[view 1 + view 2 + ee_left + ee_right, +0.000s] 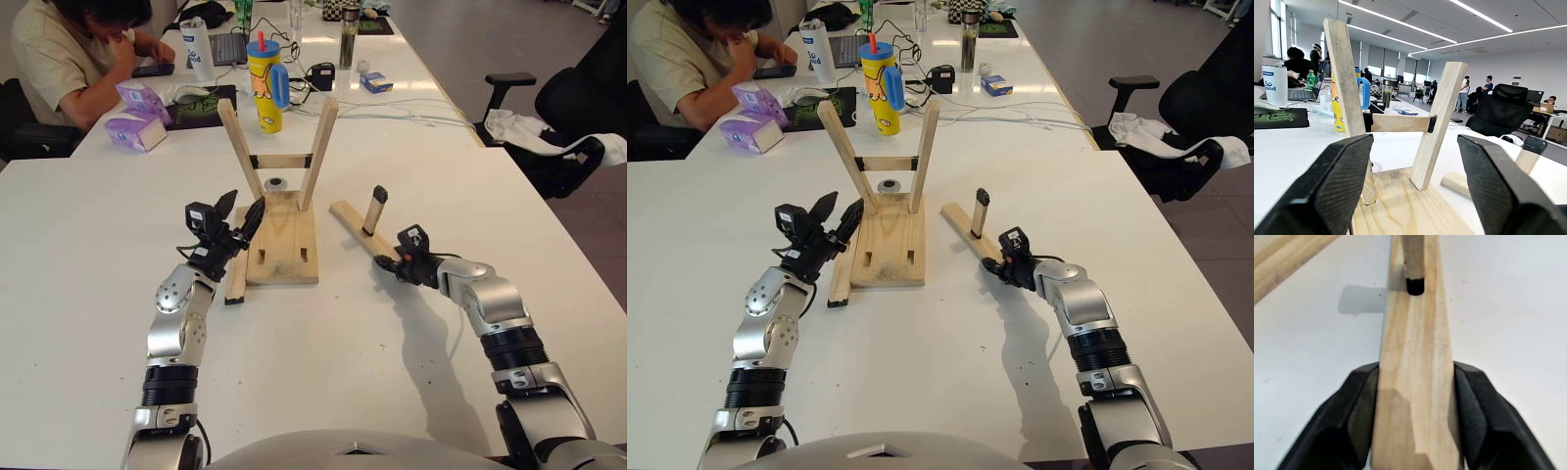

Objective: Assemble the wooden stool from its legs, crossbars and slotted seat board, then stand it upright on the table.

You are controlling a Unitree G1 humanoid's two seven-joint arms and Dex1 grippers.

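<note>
The slotted seat board point(284, 250) lies flat on the white table. Two legs point(238, 147) rise from it in a V, joined by a crossbar point(284, 161). My left gripper point(240, 217) is open at the board's left edge, facing these legs point(1442, 122), its fingers point(1327, 191) wide apart. Another loose leg point(236, 281) lies along the board's left side. To the right a second leg point(353, 220) lies on the table with a short crossbar point(375, 210) standing up from it. My right gripper point(392, 262) is shut on this leg's near end point(1415, 377).
A yellow cup point(265, 86), purple tissue packs point(137, 119), cables and a laptop crowd the adjoining table behind. A small round object point(275, 182) sits just behind the board. An office chair point(558, 117) stands off the table's right edge. A person sits at the far left.
</note>
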